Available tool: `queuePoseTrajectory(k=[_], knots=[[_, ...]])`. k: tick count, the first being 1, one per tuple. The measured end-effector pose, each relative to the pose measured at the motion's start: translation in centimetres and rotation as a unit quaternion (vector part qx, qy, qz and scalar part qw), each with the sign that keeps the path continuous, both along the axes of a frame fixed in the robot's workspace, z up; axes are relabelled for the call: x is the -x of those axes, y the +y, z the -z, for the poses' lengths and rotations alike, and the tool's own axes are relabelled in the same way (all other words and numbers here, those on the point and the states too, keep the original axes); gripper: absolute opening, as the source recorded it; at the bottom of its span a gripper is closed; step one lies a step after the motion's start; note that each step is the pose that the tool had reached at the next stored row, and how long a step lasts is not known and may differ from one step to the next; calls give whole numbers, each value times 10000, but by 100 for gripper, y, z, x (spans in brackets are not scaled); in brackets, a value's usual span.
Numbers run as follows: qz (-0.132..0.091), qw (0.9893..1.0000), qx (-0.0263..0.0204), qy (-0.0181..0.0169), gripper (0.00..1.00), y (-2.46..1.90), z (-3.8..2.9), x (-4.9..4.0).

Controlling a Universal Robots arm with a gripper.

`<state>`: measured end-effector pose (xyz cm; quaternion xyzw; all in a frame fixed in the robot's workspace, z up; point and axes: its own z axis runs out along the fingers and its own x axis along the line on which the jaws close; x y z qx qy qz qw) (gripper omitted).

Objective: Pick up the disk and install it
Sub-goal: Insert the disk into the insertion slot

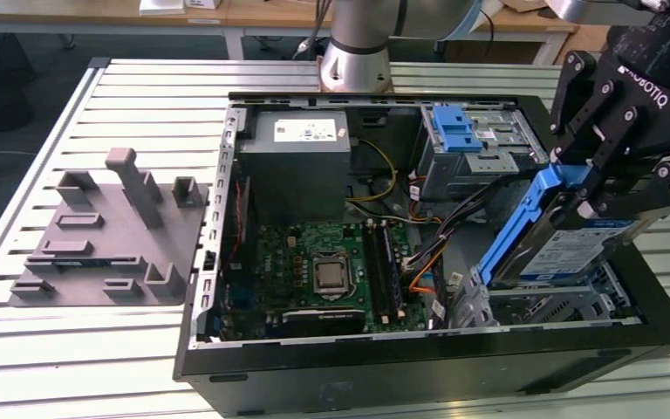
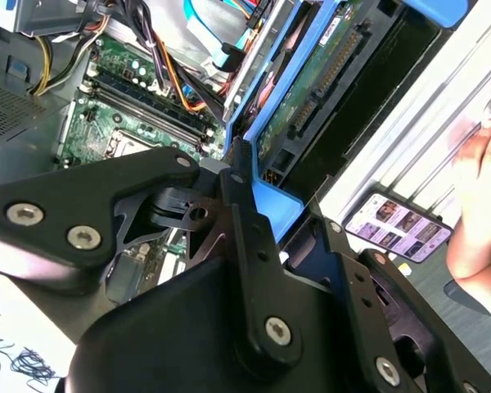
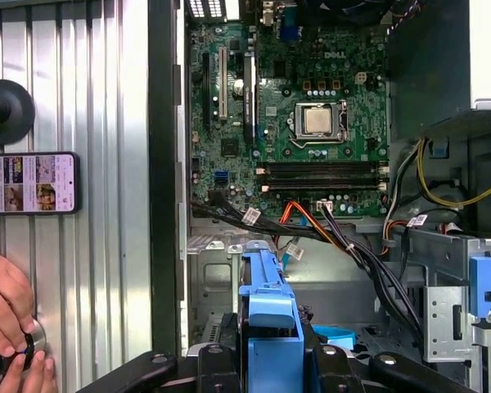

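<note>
Exterior view: we see the gripper (image 1: 600,194) clamped on the upper end of the disk (image 1: 558,249), one finger on each side of its blue carrier frame.
Disk's place: inside the open computer case (image 1: 428,349), at the near corner on the exterior view's right. It stands steeply on end, with its labelled face toward the camera.
Lower end: down at the metal drive cage (image 1: 544,301) in that corner. We cannot tell whether it touches the cage.
First wrist view: the blue carrier of the disk (image 3: 270,315) reaches out from the gripper (image 3: 270,368) toward the motherboard (image 3: 311,123). A bundle of cables (image 3: 335,237) crosses just beyond its tip.
Second wrist view: the disk's green circuit side and its connector (image 2: 323,78) run along the case's side wall.
Step in hand: we judge the pick-up done and the installing under way, with the disk brought to its cage but not yet seated.
What the seating calls for: in our judgement, the carrier's edges lined up with the cage, the tilt matched to the slot, the cables kept clear of the disk's tip, and the grip kept firm.
Beside the case: a person's hand (image 3: 4,307) and a phone (image 3: 29,182) rest on the slatted table (image 3: 106,246), outside the case's side wall and apart from the disk.
</note>
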<state>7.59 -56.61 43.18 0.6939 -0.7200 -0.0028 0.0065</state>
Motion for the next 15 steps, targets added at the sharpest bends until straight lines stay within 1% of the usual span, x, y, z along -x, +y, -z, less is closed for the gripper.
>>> queuePoseTrajectory(k=[7,15], knots=[[7,10000,0,0,36,0,45,-1],[9,10000,0,0,36,0,46,-1]])
